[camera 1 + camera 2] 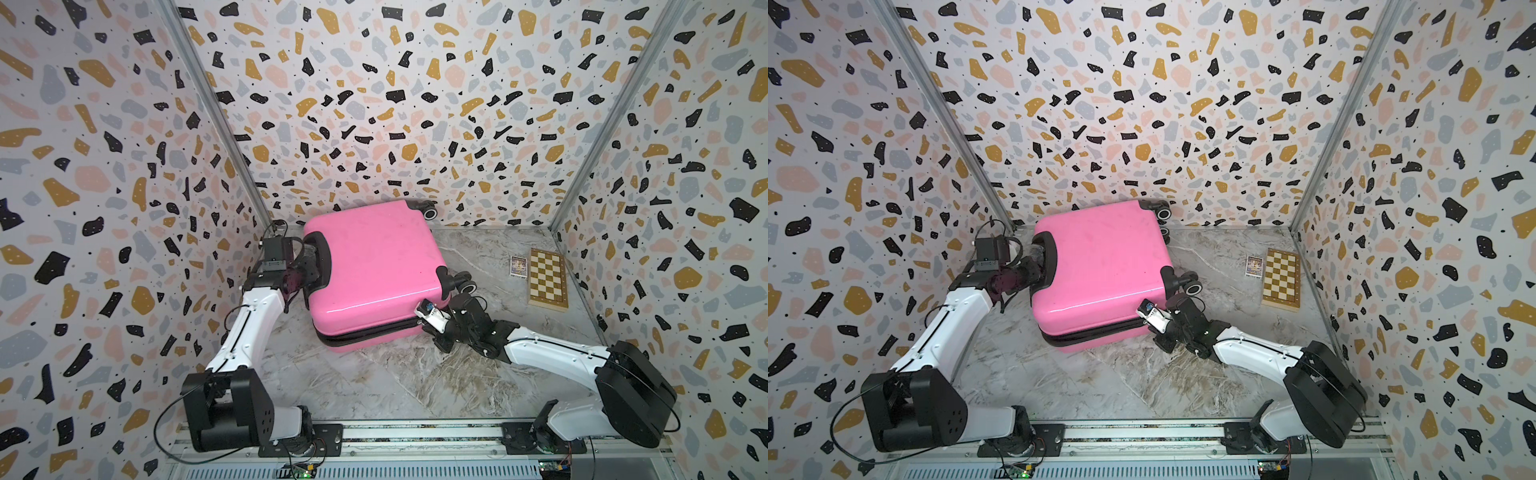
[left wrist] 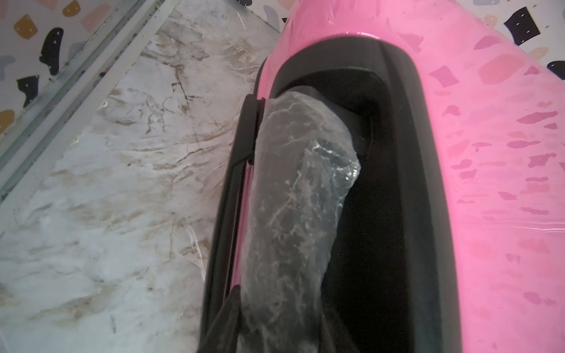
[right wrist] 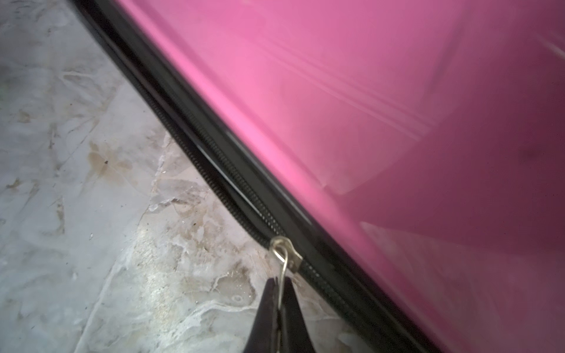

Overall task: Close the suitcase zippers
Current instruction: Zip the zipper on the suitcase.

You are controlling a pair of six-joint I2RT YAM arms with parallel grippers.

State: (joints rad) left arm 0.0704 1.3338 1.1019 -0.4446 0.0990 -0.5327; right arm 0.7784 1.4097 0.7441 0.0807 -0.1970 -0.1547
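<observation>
The pink suitcase (image 1: 374,266) is lying flat toward the back of the marble table (image 1: 374,382), its black handle (image 2: 290,198) pointing at the left arm and its wheels (image 1: 465,284) sticking out on the far and right-hand side.

The left arm is reaching forward from its base, elbow raised and forearm running low. Its left gripper (image 1: 308,271) is sitting right at the handle end. In the left wrist view the plastic-wrapped handle is passing between the fingers, which are closing narrowly around it. One dark finger (image 2: 227,318) is pressing against the wrap, while the other is lost against the black recess.

The right arm is stretching in low across the table, its wrist tilting down at the near right corner of the case. The right gripper (image 3: 279,284) is pinching tight on the thin metal pull (image 3: 282,259), which is hanging from the slider on the black zipper band (image 3: 214,180). Beyond the slider the two rows of teeth are standing apart. On the gripper's side of it they are lying joined.

A chessboard box (image 1: 548,278) is resting near the right wall, well apart from both arms.
</observation>
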